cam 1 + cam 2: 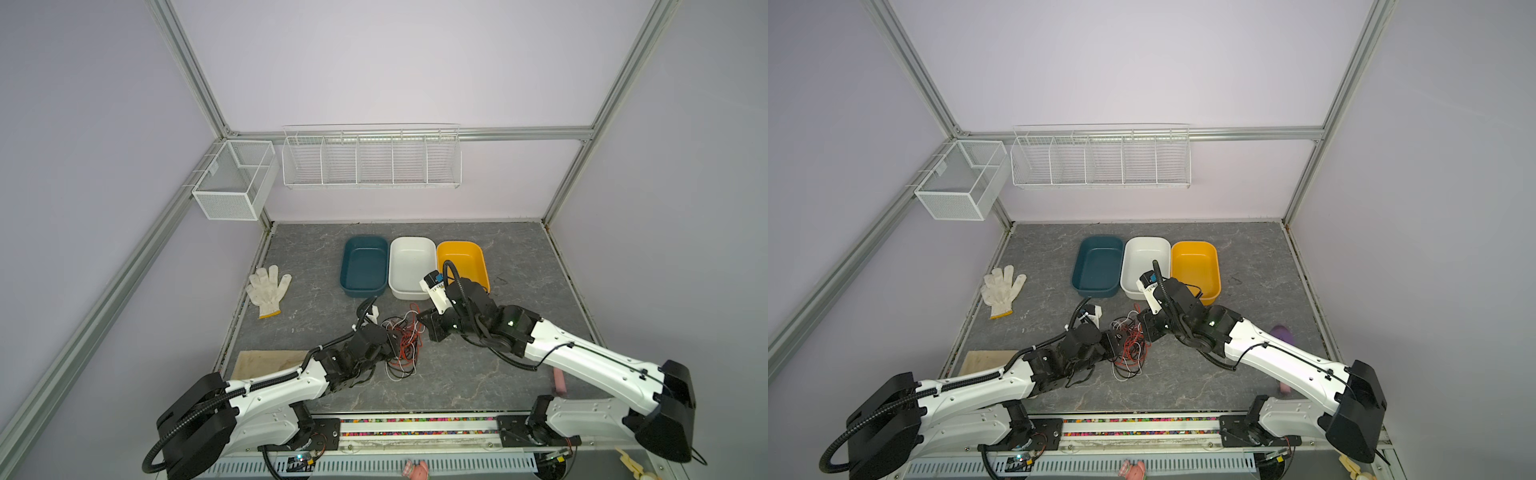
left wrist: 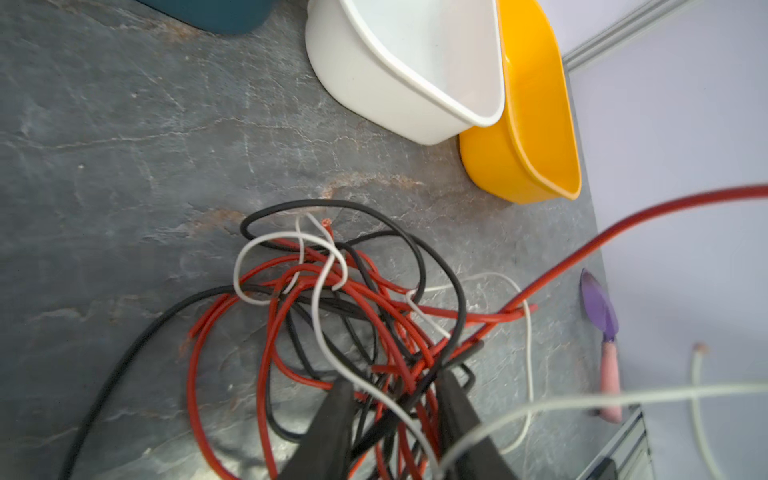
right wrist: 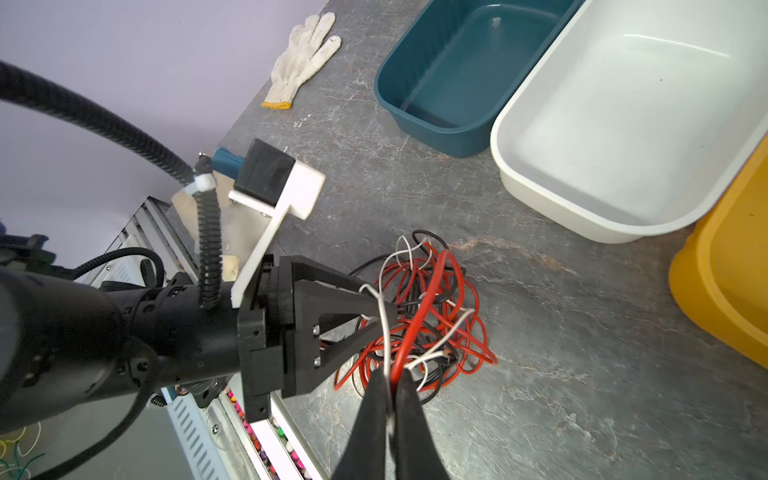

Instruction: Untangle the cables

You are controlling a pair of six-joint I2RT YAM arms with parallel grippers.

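Red-orange, black and white cables (image 1: pixel 401 345) sit in one knotted heap mid-table, just in front of the white tub (image 1: pixel 411 262). As I read it, I'm near the start. No strand lies free on its own, and the blue tub (image 1: pixel 363 266), white tub and yellow tub (image 1: pixel 459 259) are bare.

My right gripper (image 3: pixel 392 374) is pinched tight on a red strand and a white one, both raised above the heap. In the left wrist view they run out of the pile as two lifted lines. My left gripper (image 2: pixel 395 382) is down at the heap's left side, jaws closed in on a bunch of mixed strands crossing between them.

Nearly everything is left: drawing the two grips apart, then working each loop loose.

The strands are thin, round and glossy, rubbery-looking, curling in loose overlapping loops with cut ends poking out. They lie on a grey table (image 1: pixel 457 374) with a matt, veined stone look, so I'd expect them to slide rather than snag. The tubs are smooth, rounded plastic.
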